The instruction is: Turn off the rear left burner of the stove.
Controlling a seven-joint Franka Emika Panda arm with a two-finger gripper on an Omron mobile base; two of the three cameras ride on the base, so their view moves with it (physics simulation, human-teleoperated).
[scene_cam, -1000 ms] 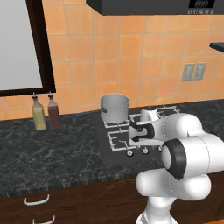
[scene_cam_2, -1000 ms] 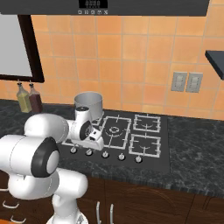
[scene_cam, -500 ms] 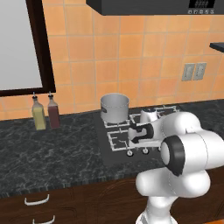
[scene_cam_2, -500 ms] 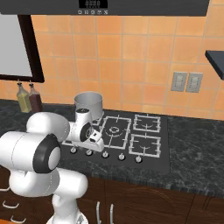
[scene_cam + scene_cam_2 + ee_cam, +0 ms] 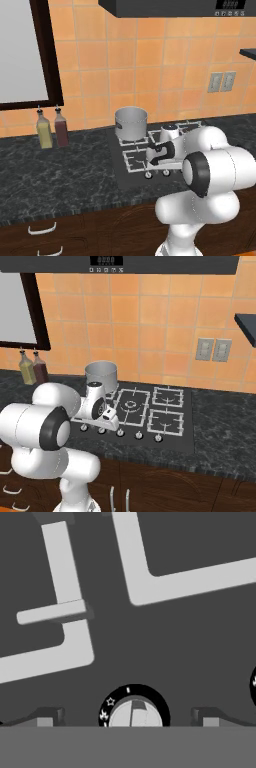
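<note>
The knob [image 5: 134, 709] sits between the spread fingers [image 5: 47, 716] of the claw [image 5: 127, 718]; it should lower squarely, close evenly, then rotate toward the off mark.

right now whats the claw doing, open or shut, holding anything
Claw: open, holding nothing. Its two fingertips stand apart on either side of a silver stove knob, not touching it.

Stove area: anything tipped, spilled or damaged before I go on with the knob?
Nothing stands out. The steel pot sits upright on the stove, the grates lie flat, the two bottles stand upright by the wall, and the gripper straddles a silver knob.
</note>
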